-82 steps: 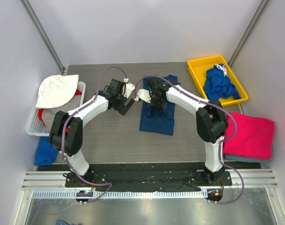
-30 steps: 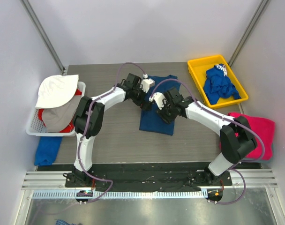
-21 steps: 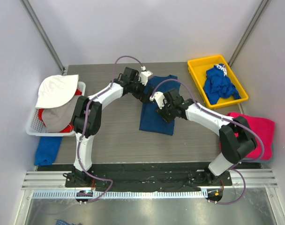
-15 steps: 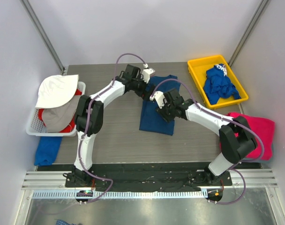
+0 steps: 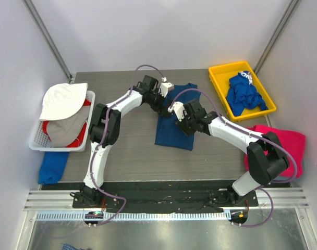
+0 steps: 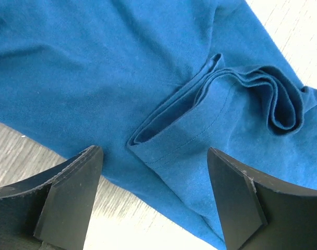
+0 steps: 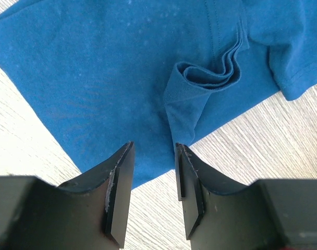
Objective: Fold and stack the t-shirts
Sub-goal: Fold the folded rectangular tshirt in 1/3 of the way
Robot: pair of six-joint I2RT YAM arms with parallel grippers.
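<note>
Navy cotton fills both wrist views: the navy tee [image 5: 172, 136] lies partly folded into a long strip at the middle of the table [image 5: 127, 148], its print not showing. Over the last few seconds the left gripper [image 5: 162, 97] has swung in from the bare table left of the shirt to the shirt's left edge. It now hangs over the doubled-back sleeve [image 6: 200, 122] with its jaws spread wide and nothing between them. The right gripper [image 5: 180, 119] has shifted only slightly and hovers over the shirt's middle. Its jaws stand narrowly parted above a bunched fold [image 7: 203, 78], pinching nothing. Both arms therefore look set to tidy loose cloth before the next fold, probably by tucking that sleeve inward. The magenta-pink tee [image 5: 281, 148] rests folded at the right edge, where the stack seems to be, and the royal-blue tee [image 5: 244, 94] lies crumpled in the yellow tray [image 5: 219, 78] at far right, not yet folded.
</note>
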